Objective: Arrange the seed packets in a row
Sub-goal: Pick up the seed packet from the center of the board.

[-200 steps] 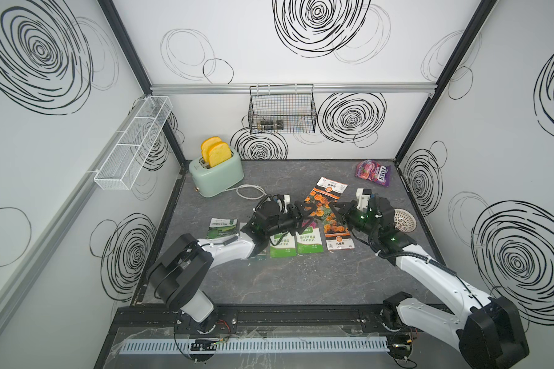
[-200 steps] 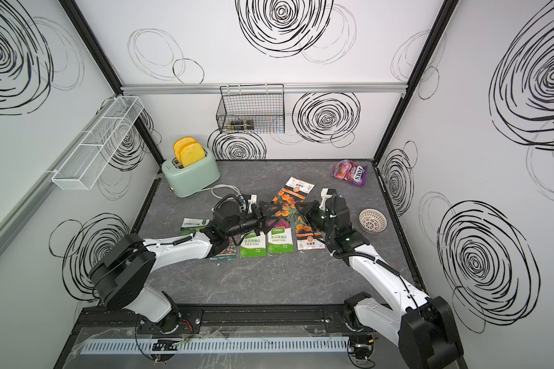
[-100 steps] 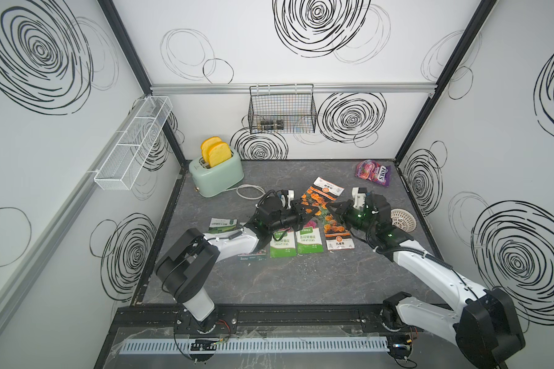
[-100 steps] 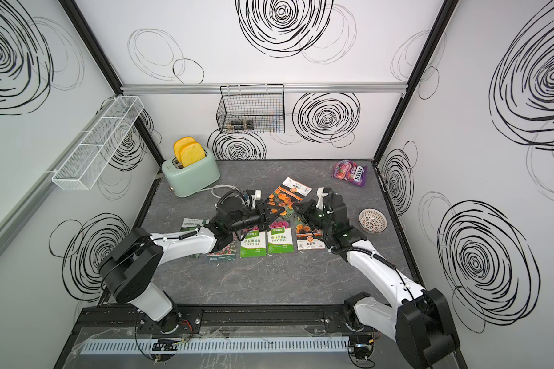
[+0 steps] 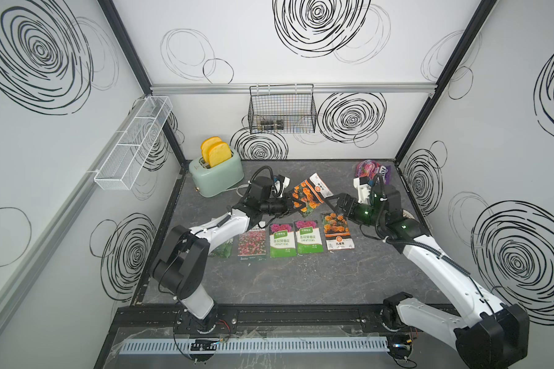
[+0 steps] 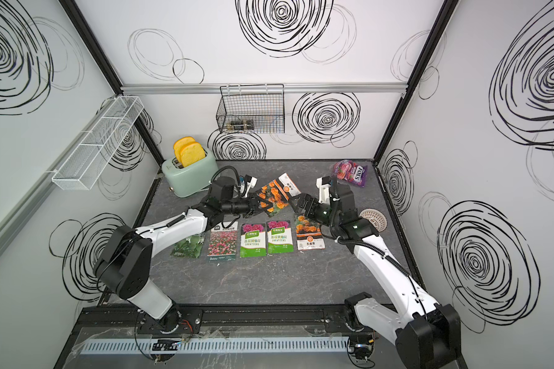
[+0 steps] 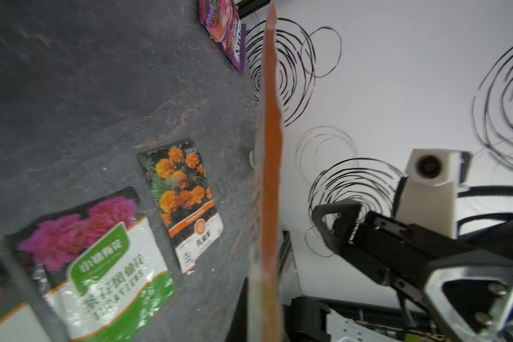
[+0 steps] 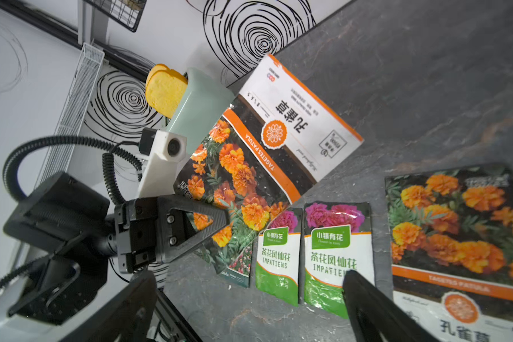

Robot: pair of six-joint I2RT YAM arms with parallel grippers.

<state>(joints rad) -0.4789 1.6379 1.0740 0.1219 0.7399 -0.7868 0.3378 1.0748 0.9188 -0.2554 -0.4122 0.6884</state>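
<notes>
Grip: left gripper (image 5: 293, 204) clenched on flower-end corner of glossy orange marigold foil packet (image 5: 311, 195). Packet is lifted clear of dark slate-textured desk (image 5: 301, 287), tilted, thin, slightly bowed.

Right gripper (image 5: 333, 204) spread wide, empty, just beside packet's opposite edge. Likely arm-to-arm pass to turn packet for row end.

Below both grippers, flat rectangular packets in row, sides nearly touching:
- dark green leafy packet (image 5: 222, 250)
- pink flower-field packet (image 5: 252, 242)
- two green-white IMPATIENS packets (image 5: 282, 239)
- second marigold packet (image 5: 337, 234), nearest right gripper

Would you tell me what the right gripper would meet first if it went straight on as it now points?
Probably the raised marigold packet held by the left gripper: the open right gripper faces its edge, though depth is unclear.
</notes>
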